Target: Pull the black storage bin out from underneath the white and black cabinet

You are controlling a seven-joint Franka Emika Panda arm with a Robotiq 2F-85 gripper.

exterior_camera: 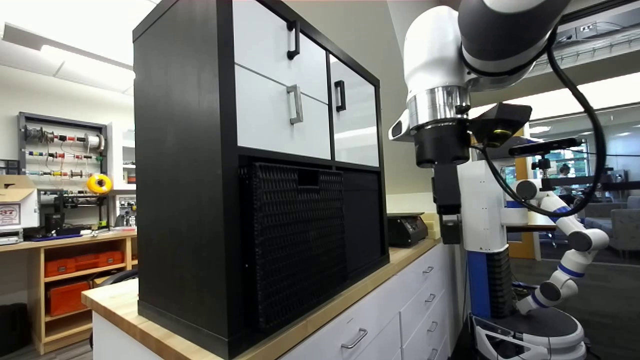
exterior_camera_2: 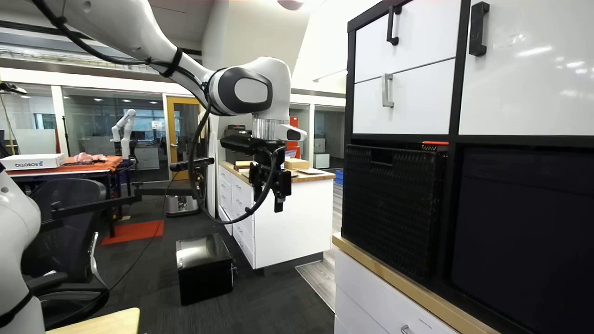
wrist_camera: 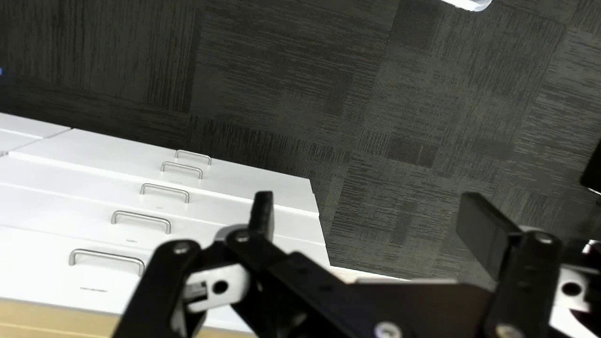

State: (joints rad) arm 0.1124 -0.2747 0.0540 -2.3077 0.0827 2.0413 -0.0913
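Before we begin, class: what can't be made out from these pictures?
Inside of the black storage bin: hidden behind its own front in both exterior views.
Orange strip: too small to identify in an exterior view.
White object: cut off by the wrist view's top edge.

You have the cabinet standing on the tabletop, above a drawer unit. Face its front and the storage bin sits in the lower left compartment, jutting out a little, beneath two stacked fronts. Past the cabinet's right end, an appliance rests on the same tabletop. Your end effector hangs before the cabinet, well apart from the storage bin; in the wrist view, drawer fronts lie to the left, floor beneath. In an exterior view, a box lies on the floor, right of an office chair, with another drawer unit behind it to the right.
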